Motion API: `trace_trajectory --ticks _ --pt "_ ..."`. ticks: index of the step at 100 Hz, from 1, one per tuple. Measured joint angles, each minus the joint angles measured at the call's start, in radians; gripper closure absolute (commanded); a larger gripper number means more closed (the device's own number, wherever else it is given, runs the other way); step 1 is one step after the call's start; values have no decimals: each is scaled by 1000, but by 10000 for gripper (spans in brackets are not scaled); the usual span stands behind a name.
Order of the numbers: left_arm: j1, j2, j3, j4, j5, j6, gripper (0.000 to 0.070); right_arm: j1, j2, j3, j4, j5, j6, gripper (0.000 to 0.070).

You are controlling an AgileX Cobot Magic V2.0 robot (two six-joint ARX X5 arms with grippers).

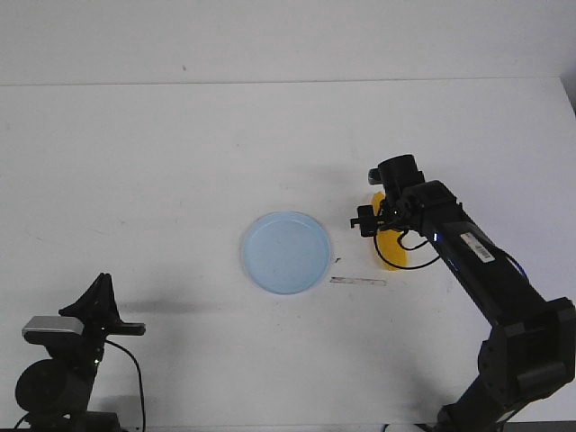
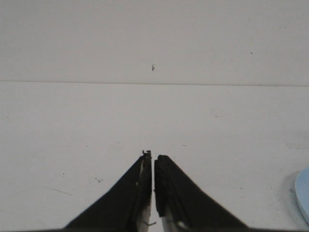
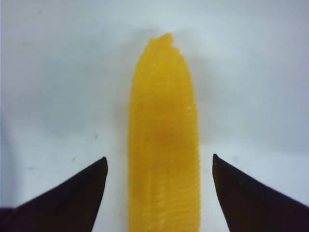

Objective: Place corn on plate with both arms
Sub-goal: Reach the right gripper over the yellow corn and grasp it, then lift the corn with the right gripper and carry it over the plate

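Corn lying on my table right of the bare plate, my right gripper lowered over it, fingers spread either side, left gripper parked near-left, fingers together.

Left gripper fingers seen nearly closed, nothing between them, above white table; plate edge glimpsed.

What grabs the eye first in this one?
The bright yellow corn lies on the white table between the open jaws of the right gripper. Left of it, mid-table, sits the pale blue plate, with nothing on it. The left gripper, jaws shut, waits at the near left corner.
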Motion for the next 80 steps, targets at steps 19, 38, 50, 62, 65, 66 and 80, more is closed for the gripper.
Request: trace_trajectory --ticks 19,38,50,62,65,66,80 --pt "0 0 0 0 0 0 698 -20 29 -3 14 -15 -13 208" --pt "0 0 0 0 0 0 698 -18 57 -30 20 -84 -21 209" --pt "0 0 0 0 0 0 698 -18 59 -42 19 -95 -21 210" --pt "0 0 0 0 0 0 698 -18 59 -42 22 -96 -22 233" --pt "0 0 0 0 0 0 698 -19 59 -42 22 -95 -24 254" --pt "0 0 0 0 0 0 698 -19 59 -42 22 -95 -25 265" --pt "0 0 0 0 0 0 698 -18 59 -42 22 -96 -31 359"
